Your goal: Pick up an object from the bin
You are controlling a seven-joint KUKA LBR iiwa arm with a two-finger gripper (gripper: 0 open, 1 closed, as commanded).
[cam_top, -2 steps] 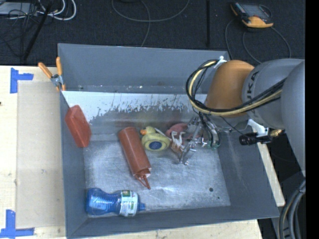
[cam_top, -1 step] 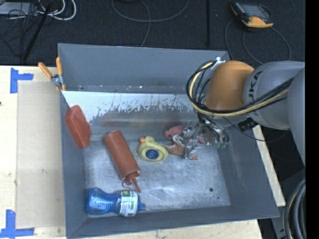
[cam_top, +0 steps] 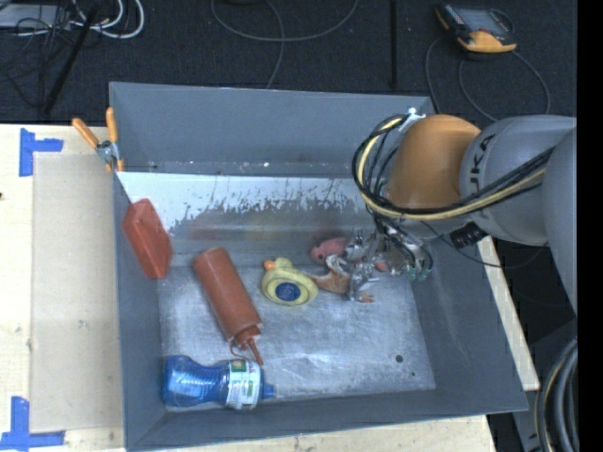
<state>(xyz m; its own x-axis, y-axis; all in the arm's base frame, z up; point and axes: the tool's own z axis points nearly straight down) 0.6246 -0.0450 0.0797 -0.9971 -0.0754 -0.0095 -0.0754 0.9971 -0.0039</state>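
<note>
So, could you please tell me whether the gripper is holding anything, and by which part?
It cannot be told: the gripper is low against a small pink-brown thing, but no grip on it is visible.

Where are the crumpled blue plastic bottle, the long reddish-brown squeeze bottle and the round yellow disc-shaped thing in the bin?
crumpled blue plastic bottle [cam_top: 195, 382], camera view, on its blue body.
long reddish-brown squeeze bottle [cam_top: 224, 293], camera view, mid-body.
round yellow disc-shaped thing [cam_top: 288, 289], camera view, its centre.
</note>
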